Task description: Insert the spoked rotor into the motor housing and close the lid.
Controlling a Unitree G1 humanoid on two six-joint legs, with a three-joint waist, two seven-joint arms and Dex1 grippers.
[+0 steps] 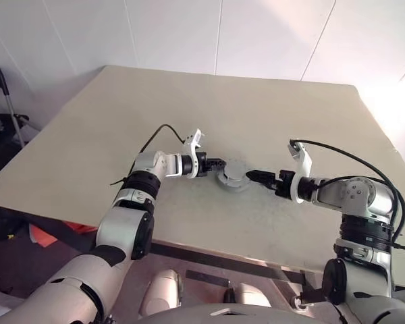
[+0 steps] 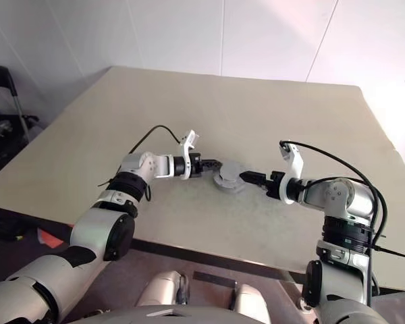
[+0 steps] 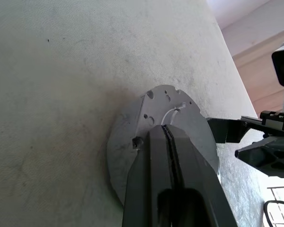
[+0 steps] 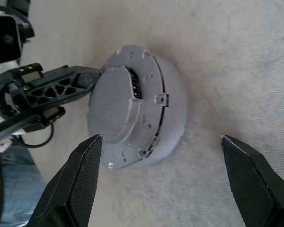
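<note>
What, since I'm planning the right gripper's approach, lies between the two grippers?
Only the round grey housing, seen in the left eye view: the shut left gripper is at one side of it, the open right gripper at the other.

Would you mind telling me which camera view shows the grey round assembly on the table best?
The right wrist view: the grey round assembly lies whole ahead of the open right tool's fingertips. The left wrist view has the shut left tool covering much of it; both eye views show it small between the tools.
</note>
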